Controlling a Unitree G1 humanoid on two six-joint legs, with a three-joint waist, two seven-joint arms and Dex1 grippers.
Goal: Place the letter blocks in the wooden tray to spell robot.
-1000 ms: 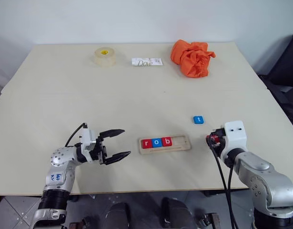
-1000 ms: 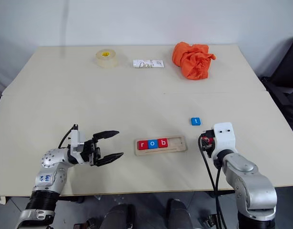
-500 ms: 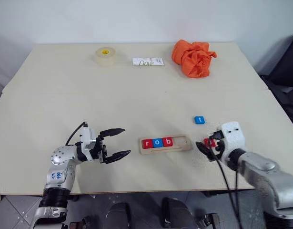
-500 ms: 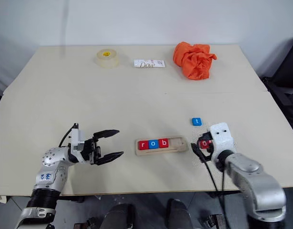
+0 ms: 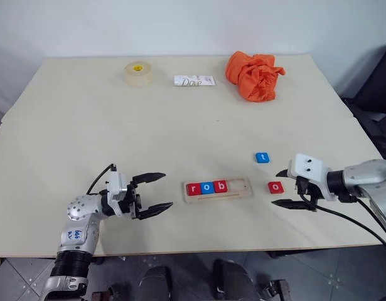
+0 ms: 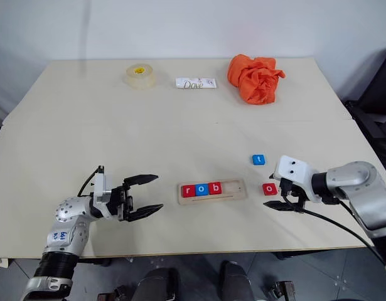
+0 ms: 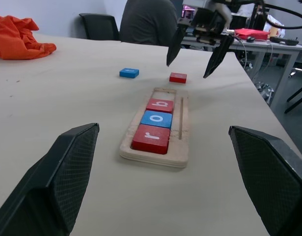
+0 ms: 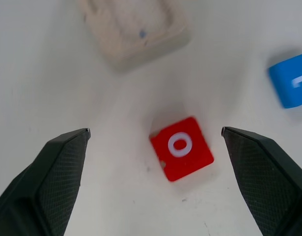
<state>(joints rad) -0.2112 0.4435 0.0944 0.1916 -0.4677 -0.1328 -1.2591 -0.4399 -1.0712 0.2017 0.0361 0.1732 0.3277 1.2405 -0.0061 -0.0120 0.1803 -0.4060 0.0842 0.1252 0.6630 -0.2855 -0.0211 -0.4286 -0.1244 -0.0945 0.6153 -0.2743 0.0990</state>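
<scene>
The wooden tray (image 5: 218,189) lay near the front edge of the table (image 5: 180,125), and everything else was easiest to place from it. In its groove sat three letter blocks side by side, filling the end nearer the left arm: a red r (image 5: 193,189), a blue o (image 5: 207,187) and a red b (image 5: 221,186). The remaining part of the groove, toward the right arm, was bare wood.

Just past that bare end a red o block (image 5: 275,187) lay flat on the table, apart from the tray. A blue t block (image 5: 262,157) lay farther back from the tray, also flat.

The right gripper (image 5: 287,188) hung beside the red o with its fingers spread wide, one on each side of the block and touching neither it nor the tray. The left gripper (image 5: 156,192) hovered off the tray's other end, fingers parted and holding nothing.

Far behind the tray were a roll of tape (image 5: 137,73), a Dove wrapper (image 5: 194,81) and a crumpled orange cloth (image 5: 254,76).
</scene>
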